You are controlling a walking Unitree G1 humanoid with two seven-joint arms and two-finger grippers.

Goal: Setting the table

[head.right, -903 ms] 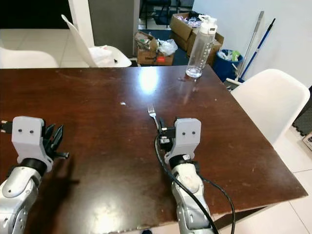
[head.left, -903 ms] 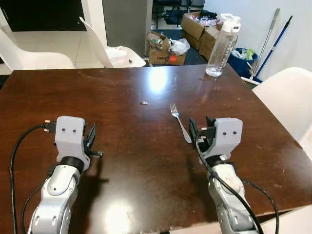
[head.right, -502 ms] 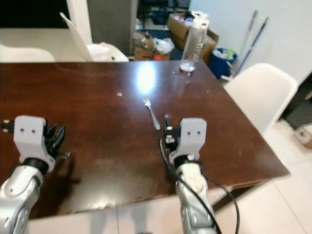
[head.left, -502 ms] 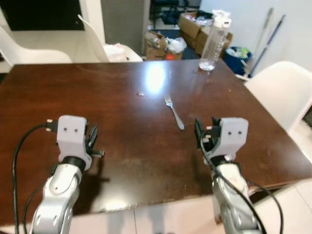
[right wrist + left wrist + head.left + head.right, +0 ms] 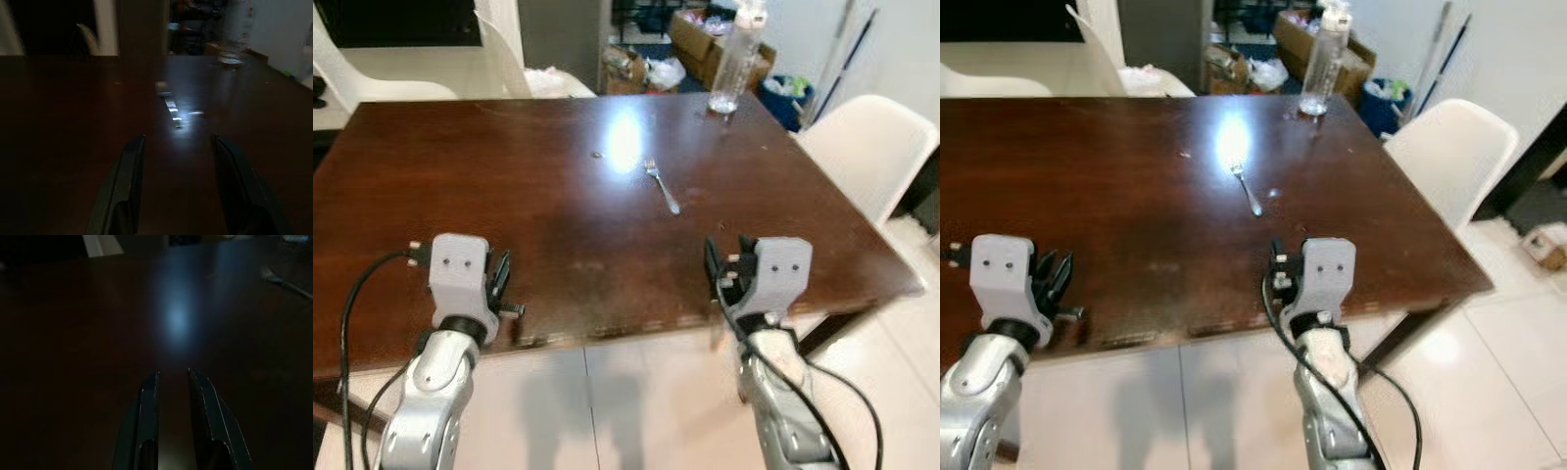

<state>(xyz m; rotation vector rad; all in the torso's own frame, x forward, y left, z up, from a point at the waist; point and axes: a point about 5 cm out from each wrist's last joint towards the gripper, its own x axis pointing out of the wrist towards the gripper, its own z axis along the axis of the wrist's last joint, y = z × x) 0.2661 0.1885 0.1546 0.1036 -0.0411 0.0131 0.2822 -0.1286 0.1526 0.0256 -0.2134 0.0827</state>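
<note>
A silver fork (image 5: 663, 188) lies on the dark brown table (image 5: 509, 166), right of its middle, tines pointing away from me. In the right wrist view the fork (image 5: 169, 104) is well ahead of the fingers. My left gripper (image 5: 497, 279) hovers at the table's near edge, open by a narrow gap and holding nothing (image 5: 172, 376). At the same near edge, further right, my right gripper (image 5: 715, 276) is wide open and holds nothing (image 5: 178, 138).
A clear water bottle (image 5: 731, 59) stands at the table's far right corner. White chairs stand at the right side (image 5: 867, 147) and beyond the far edge (image 5: 372, 83). Cardboard boxes (image 5: 631, 69) sit on the floor behind. Pale tiled floor (image 5: 636, 401) shows under the near edge.
The whole view has pulled back from the table, so its near edge and the floor now show. Both grippers now sit at that edge, their fingers unchanged. The fork has not moved.
</note>
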